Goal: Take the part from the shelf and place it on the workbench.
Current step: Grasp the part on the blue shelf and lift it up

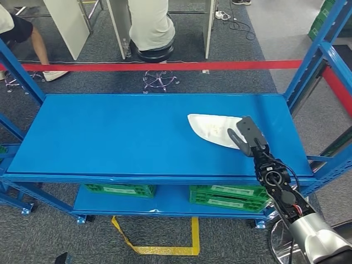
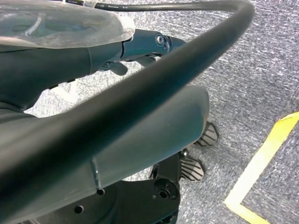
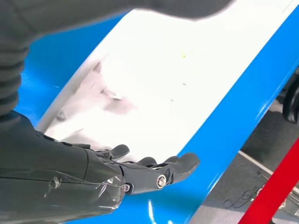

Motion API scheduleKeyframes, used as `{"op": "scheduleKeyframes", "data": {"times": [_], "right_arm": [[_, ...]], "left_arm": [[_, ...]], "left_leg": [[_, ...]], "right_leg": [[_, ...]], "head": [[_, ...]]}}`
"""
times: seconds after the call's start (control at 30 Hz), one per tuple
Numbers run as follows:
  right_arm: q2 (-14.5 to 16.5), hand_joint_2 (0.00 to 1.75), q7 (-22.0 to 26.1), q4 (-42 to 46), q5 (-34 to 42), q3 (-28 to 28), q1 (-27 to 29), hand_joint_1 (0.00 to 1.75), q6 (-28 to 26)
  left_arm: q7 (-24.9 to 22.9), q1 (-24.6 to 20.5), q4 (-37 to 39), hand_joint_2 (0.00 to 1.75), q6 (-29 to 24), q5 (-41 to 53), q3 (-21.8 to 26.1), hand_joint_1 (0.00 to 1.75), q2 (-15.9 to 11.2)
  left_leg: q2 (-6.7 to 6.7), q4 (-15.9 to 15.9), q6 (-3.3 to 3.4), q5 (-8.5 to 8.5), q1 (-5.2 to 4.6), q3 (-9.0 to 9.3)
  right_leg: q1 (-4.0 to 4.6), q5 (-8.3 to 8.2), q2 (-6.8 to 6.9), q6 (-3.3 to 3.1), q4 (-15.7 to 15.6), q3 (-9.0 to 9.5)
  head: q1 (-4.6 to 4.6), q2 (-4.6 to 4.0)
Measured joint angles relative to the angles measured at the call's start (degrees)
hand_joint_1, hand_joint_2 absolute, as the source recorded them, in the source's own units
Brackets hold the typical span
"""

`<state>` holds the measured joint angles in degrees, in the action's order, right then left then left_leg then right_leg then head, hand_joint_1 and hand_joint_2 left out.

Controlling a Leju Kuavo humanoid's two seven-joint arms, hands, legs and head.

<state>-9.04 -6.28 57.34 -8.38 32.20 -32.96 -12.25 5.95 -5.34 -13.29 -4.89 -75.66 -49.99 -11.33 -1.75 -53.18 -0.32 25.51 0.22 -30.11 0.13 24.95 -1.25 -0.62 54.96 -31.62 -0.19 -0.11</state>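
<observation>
Here the white part [image 1: 214,130] lies flat on the top deck of the blue shelf [image 1: 124,137], toward the shelf's right end and about midway between its front and back edges. The right hand [image 1: 248,136] reaches over the front edge of the shelf and sits at the part's right end; its fingers [image 3: 176,165] are stretched out and apart, holding nothing, with the thumb raised above the part, and whether they touch the part cannot be told. The left hand [image 2: 141,46] hangs over grey carpet well away from the shelf, with nothing seen in it; how wide its fingers lie cannot be told. Green crates [image 1: 226,197] sit on the shelf's lower deck, and a person on a stool [image 1: 151,27] sits behind the shelf beyond a red barrier tape [image 1: 166,66].
</observation>
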Motion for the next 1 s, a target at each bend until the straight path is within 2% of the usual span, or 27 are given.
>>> {"op": "scheduleKeyframes", "data": {"times": [0.2, 0.67, 1.0], "right_arm": [[-1.2, 1.75, -4.2, 0.5, -5.2, 0.0, 0.6, 0.00, 2.3], [-3.7, 1.75, -8.2, 0.6, -17.9, 0.2, 1.0, 0.00, 4.8], [-5.7, 1.75, -12.5, 1.9, -22.7, 0.3, -0.8, 0.00, 12.9]], "left_arm": [[0.0, 0.0, 0.0, 0.00, 0.0, 0.0, -0.2, 0.00, 0.0], [0.0, 0.0, 0.0, 0.00, 0.4, 0.6, -1.4, 0.00, -0.2], [0.0, 0.0, 0.0, 0.00, 0.4, -0.1, -1.8, 0.00, -0.1]], "left_leg": [[0.00, 0.0, 0.00, 0.00, -0.09, 0.01], [-0.01, 0.0, 0.02, 0.01, -0.24, -0.01], [-0.01, 0.0, 0.02, 0.01, -0.24, -0.01]], "right_leg": [[-0.16, -0.01, 0.02, 0.01, 0.0, 0.03], [-0.19, -0.01, 0.07, 0.02, -0.1, 0.05], [-0.18, -0.02, 0.07, 0.02, -0.1, 0.07]], "head": [[0.03, 0.00], [-0.04, 0.00], [-0.09, 0.00]]}}
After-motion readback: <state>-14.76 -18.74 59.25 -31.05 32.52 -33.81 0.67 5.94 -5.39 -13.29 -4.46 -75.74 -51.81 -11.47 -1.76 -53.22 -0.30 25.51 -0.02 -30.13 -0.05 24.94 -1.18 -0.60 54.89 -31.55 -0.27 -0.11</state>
